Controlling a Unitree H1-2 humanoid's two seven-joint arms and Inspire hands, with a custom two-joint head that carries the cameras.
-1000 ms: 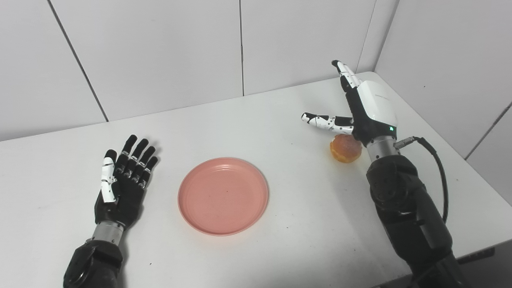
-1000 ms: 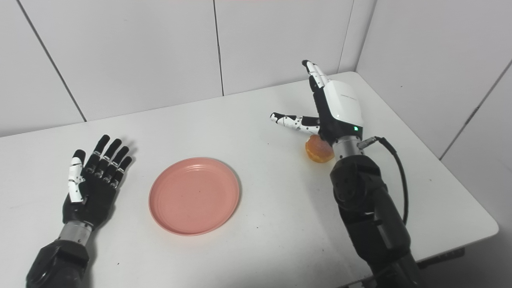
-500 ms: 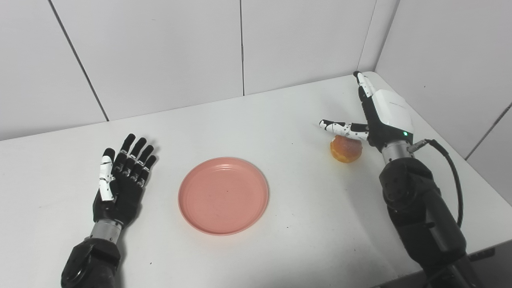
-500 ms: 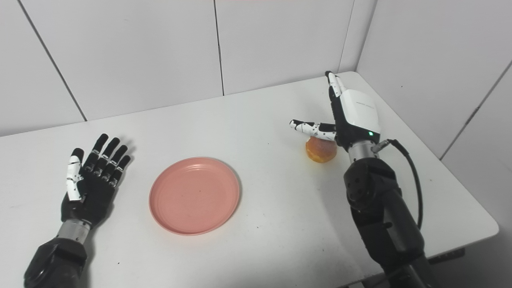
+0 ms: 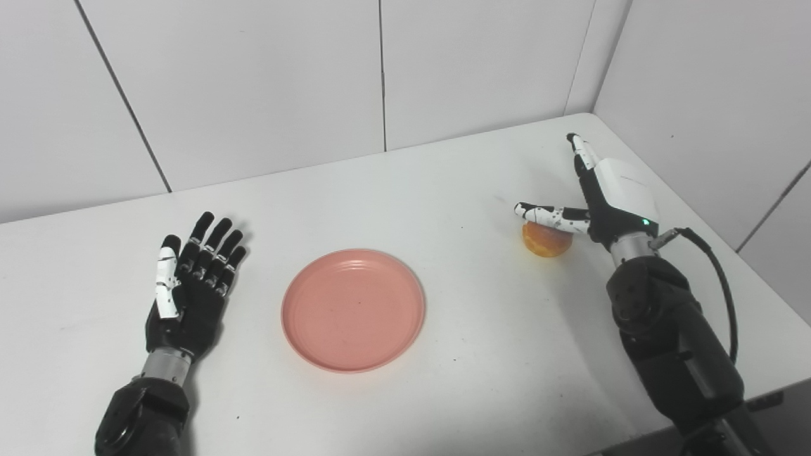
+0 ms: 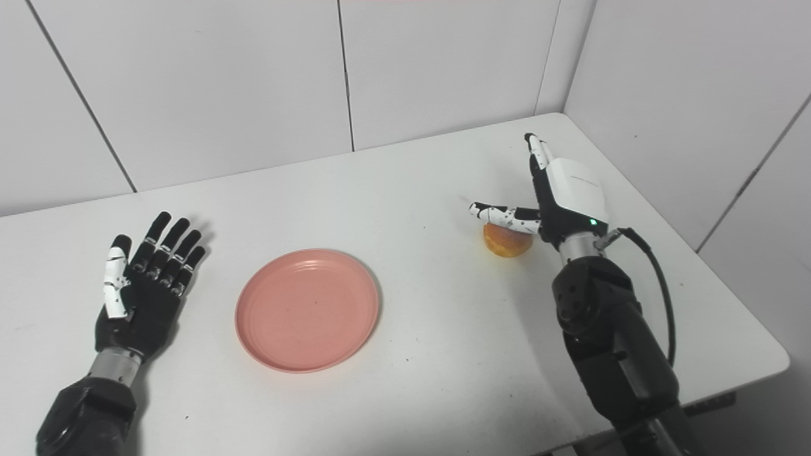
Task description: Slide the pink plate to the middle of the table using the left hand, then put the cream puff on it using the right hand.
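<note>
The pink plate [image 5: 353,309] lies empty near the middle of the white table [image 5: 405,196]. The golden cream puff [image 5: 545,240] sits on the table at the right. My right hand [image 5: 605,193] hovers over it, open, fingers stretched toward the back wall and thumb [image 5: 550,214] reaching left across the puff's top. Whether the thumb touches the puff I cannot tell. My left hand [image 5: 190,285] rests open on the table, palm up with fingers spread, a short way left of the plate.
White wall panels [image 5: 253,82] close off the back and right of the table. The table's right edge [image 5: 722,234] runs close beside my right arm, and a black cable [image 5: 716,272] loops from the wrist.
My right hand has moved right and down, from higher above the cream puff to low over it. The left hand has barely moved. Plate and puff have not moved.
</note>
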